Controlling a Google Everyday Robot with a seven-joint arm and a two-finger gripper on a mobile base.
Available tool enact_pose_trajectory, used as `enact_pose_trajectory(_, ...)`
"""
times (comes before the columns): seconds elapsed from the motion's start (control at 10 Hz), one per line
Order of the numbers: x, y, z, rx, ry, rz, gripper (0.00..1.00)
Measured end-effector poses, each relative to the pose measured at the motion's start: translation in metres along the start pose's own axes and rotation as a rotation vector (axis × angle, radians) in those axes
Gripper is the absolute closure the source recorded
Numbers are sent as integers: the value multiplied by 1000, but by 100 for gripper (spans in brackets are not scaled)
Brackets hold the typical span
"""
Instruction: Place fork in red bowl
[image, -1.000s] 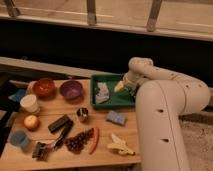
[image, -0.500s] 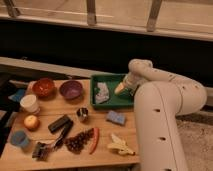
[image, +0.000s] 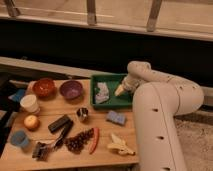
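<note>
White robot arm (image: 160, 115) bent in from the right over a wooden table (image: 52, 109), beneath a dark wall and a railing.

Gripper (image: 120, 91) low inside the green tray (image: 110, 81) at the table's back right, tip angled down toward the tray floor. Just beside it, in the tray's left half, a crumpled white and pale-blue packet (image: 102, 93). Spread or pressed together: impossible to tell from this angle. Equally unclear whether anything pinched.

Fork too small and thin to pick out with certainty; whereabouts unclear.

Red bowl (image: 44, 87) upright near the table's back left corner, well apart from the gripper. Just beside it on the right, between it and the tray, a purple bowl (image: 71, 90).

In front of the red bowl, a white cup (image: 30, 103). Nearer the front edge, a round orange fruit (image: 31, 122). At the front left corner, a blue cup (image: 19, 138).

Mid-table, a black block (image: 59, 123) and a small metal cup (image: 82, 114). Just in front of the tray, a blue sponge (image: 116, 118).

Toward the front edge, from left to right: a black-handled tool (image: 62, 134), a dark cluster of grapes (image: 77, 142), a red chili (image: 94, 140) and a banana (image: 121, 145), the last close to the arm's lower section.
</note>
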Motion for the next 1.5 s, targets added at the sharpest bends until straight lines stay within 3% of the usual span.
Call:
enact_pose_trajectory(0.5, 1, 5, -1, -3, -7, -23, 94)
enact_pose_trajectory(0.6, 1, 5, -2, -4, -6, -23, 100)
enact_pose_trajectory(0.9, 2, 11, 0, -10, 3, -28, 100)
enact_pose_trajectory(1.1, 0, 12, -4, -29, -24, -32, 100)
enact_pose_trajectory(1.5, -17, 29, -65, -161, -204, -55, 100)
